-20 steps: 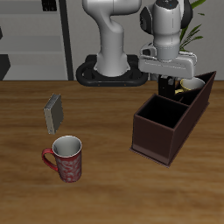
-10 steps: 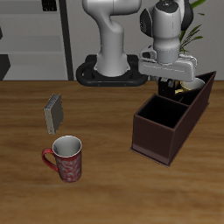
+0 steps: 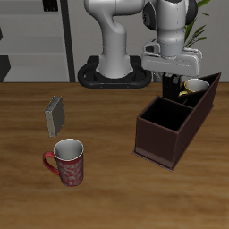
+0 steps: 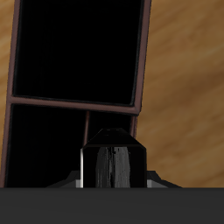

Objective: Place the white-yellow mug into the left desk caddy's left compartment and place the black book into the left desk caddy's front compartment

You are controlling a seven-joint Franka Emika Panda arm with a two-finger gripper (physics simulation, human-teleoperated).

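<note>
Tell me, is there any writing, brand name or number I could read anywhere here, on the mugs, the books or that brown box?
None: no readable text shows in either view.
The red patterned mug carries only a pale pattern, no letters.
The grey book has a plain cover.
The left desk caddy is bare dark brown.
The white-yellow mug shows no print.
The black book in the end effector shows only glossy black.

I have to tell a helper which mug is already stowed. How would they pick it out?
Find the long dark maroon desk caddy on the wooden table. The white-yellow mug sits inside its far end, to the right of the gripper. It is cream-white, unlike the red patterned mug standing out on the table.
</note>
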